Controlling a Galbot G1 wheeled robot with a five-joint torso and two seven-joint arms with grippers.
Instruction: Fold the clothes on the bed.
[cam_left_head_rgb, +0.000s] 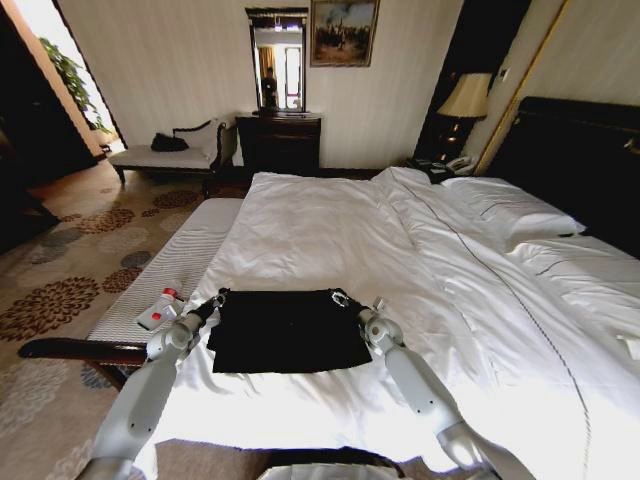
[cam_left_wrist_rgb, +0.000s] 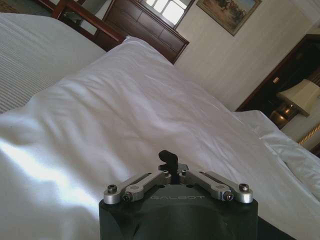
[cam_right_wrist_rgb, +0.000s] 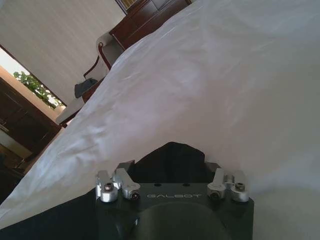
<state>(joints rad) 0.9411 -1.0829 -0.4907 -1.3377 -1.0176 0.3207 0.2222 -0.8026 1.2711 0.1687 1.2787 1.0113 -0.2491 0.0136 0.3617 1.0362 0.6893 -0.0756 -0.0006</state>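
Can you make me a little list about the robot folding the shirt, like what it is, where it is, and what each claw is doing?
shirt: black T-shirt, lying flat in a rough rectangle
where: on the white bed, near its foot edge
left gripper: at the shirt's far left corner, fingers shut
right gripper: at the shirt's far right corner, fingers still open, closing
bench: striped, beside the bed on the robot's left
bottle: white with red cap, lying on the bench
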